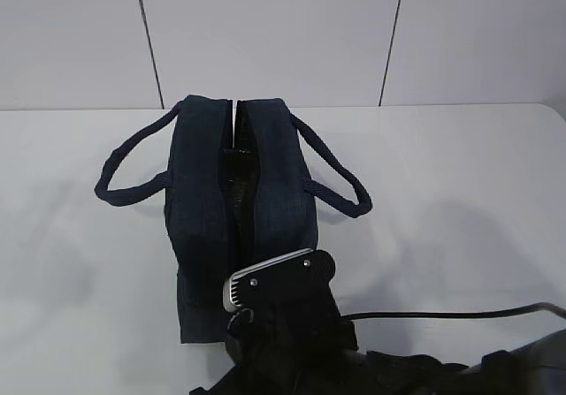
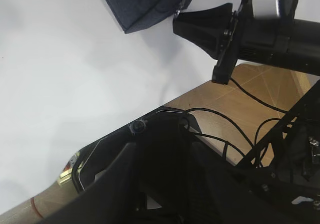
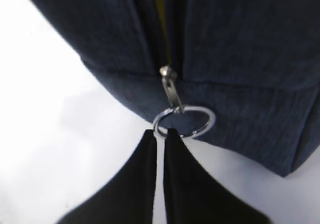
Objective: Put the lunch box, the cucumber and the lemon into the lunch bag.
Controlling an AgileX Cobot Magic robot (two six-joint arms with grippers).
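the lunch bag [image 1: 234, 209] stands upright near the middle of the white table [image 1: 460, 201], its near end toward me, the top zipper parted so i can see a dark lining down the slot. i read it as soft navy fabric that will sag or slide if tugged, light when bare, with two rope-like loop handles [image 1: 133, 161] flopped out to each side. the best hold for the zip is the metal ring pull [image 3: 184, 122] hanging from the slider at the near end: thin, hard, slick, so a pinch could slip off.

my right gripper [image 3: 160, 134] is at that ring, fingertips drawn together on its lower left rim, as far as the right wrist view shows. a yellow-green sliver shows inside the slot; i can't say what it is.

my left gripper is visible in its own wrist view, and it is partly open; that arm sits back off the table edge.
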